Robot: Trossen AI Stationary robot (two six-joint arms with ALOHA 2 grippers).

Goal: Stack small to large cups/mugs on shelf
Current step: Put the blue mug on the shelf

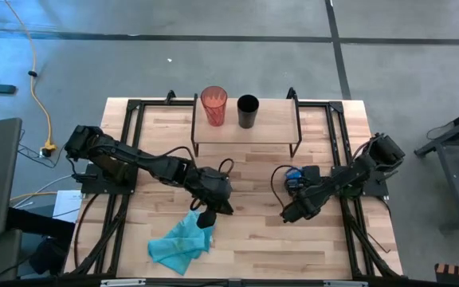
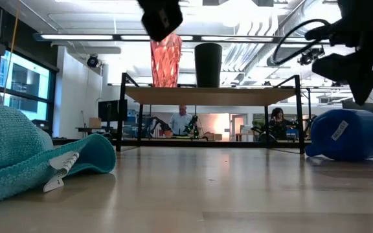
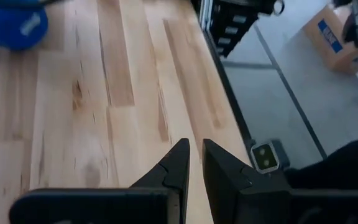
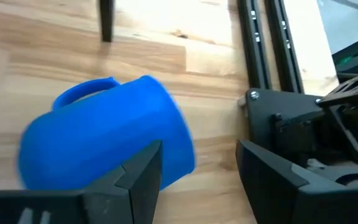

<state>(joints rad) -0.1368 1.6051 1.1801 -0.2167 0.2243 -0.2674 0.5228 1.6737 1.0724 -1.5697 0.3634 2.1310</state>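
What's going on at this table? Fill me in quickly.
Two cups already stand on the small shelf: a red tumbler and a black cup beside it. The blue mug lies on its side on the table, and the right gripper is next to it with fingers open, not holding it. The left gripper hovers shut and empty over the teal cloth near the front edge.

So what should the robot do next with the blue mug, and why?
Probably the right gripper should slide forward and close on the blue mug. Its fingers are open beside the mug, which lies on its side on the table, while the red tumbler and black cup already stand on the shelf.
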